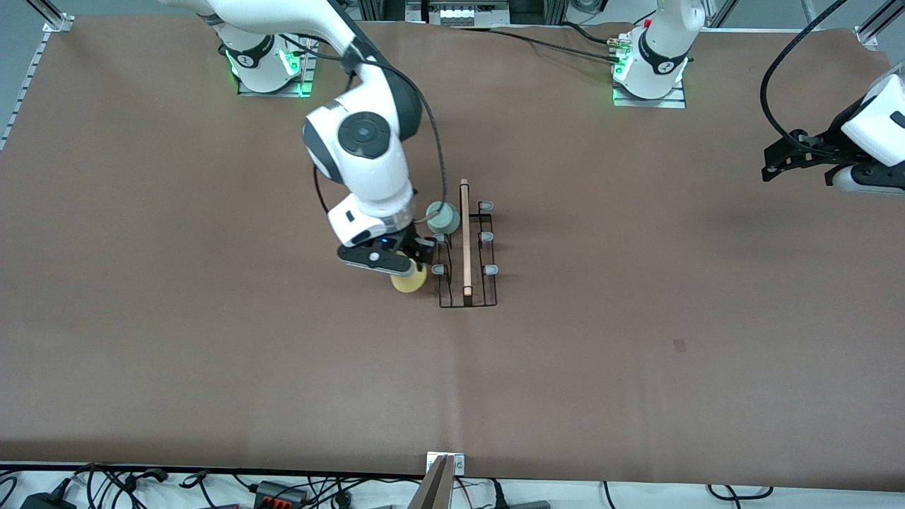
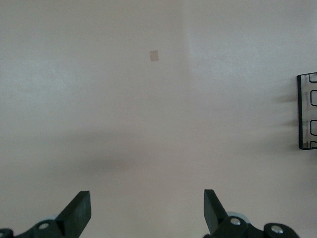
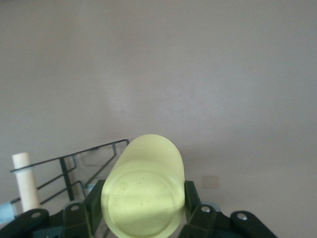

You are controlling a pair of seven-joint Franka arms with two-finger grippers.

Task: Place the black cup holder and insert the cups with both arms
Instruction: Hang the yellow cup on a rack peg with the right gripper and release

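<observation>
Right now the right gripper hangs over the edge of the rack on the right arm's side, its fingers clamped on either side of the yellow cup, bottom toward the wrist camera. Just past those fingers, the green cup sits upside down on a peg of the rack, close by the wooden handle. Out at the left arm's end of the table, the left gripper waits in the air, fingers spread wide with nothing between them, bare table beneath them and a corner of the rack showing off to one side.
</observation>
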